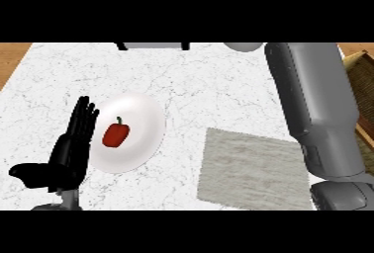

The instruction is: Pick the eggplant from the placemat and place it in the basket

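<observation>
White marble with fine grey veining makes up the counter (pixel 219 79), a smooth flat slab running to wooden edges at the view's upper corners. On its left half sits a glossy white plate (pixel 142 148), round and shallow, carrying a small red bell pepper (pixel 116 135) with a dark stem pointing up. Just beside the plate's left rim stands the left hand (pixel 71 148), black and matte, its fingers straight and close together, pointing away from the robot, thumb splayed out to the left, holding nothing. Right of the plate lies a grey-beige placemat (pixel 252 170), a square of coarse woven-looking cloth, set at a slight angle. The right forearm (pixel 314 108), a smooth grey rounded casing, reaches up across the right side of the view; its hand is out of sight. At the far right edge a sliver of ribbed, woven brown basket (pixel 363 86) shows. The eggplant cannot be seen anywhere.
</observation>
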{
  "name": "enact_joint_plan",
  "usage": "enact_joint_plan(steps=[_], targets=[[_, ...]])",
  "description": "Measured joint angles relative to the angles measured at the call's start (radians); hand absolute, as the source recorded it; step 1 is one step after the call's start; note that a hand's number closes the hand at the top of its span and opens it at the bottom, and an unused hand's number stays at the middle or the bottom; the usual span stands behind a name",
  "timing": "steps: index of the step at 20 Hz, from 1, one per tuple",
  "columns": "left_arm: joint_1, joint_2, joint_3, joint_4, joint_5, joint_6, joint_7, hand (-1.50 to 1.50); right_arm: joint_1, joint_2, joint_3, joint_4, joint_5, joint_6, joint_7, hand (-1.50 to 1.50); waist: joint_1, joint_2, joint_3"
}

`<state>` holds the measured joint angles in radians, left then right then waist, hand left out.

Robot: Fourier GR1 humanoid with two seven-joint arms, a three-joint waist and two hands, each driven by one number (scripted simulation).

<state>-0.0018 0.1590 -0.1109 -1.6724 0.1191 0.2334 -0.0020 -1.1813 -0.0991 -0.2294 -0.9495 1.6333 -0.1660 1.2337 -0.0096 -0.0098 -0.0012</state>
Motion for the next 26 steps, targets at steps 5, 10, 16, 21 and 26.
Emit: enact_joint_plan(steps=[5, 10, 16, 21, 26], targets=[[-0.008, 0.005, 0.011, 0.000, 0.000, -0.003, 0.005, 0.00, 0.075, -0.005, -0.049, -0.113, 0.036, 0.032, -0.028, 1.50, -0.006, 0.001, 0.001], [0.002, 0.001, 0.012, -0.008, -0.005, -0.003, 0.005, 0.00, 0.174, 0.016, -0.079, -0.254, 0.069, 0.085, -0.052, 1.50, -0.009, 0.000, 0.001], [-0.008, -0.004, 0.014, 0.001, -0.008, -0.008, 0.008, 0.00, 0.300, 0.035, -0.127, -0.426, 0.065, 0.170, -0.105, 1.50, -0.008, 0.002, 0.001], [-0.007, -0.002, 0.017, -0.016, -0.010, -0.017, 0.018, 0.00, 0.405, 0.062, -0.155, -0.524, 0.065, 0.216, -0.132, 1.50, 0.000, 0.005, 0.001], [-0.015, -0.012, 0.020, 0.001, -0.021, -0.022, 0.006, 0.00, 0.501, 0.070, -0.185, -0.600, 0.028, 0.210, -0.156, 1.50, 0.005, 0.008, 0.001]])
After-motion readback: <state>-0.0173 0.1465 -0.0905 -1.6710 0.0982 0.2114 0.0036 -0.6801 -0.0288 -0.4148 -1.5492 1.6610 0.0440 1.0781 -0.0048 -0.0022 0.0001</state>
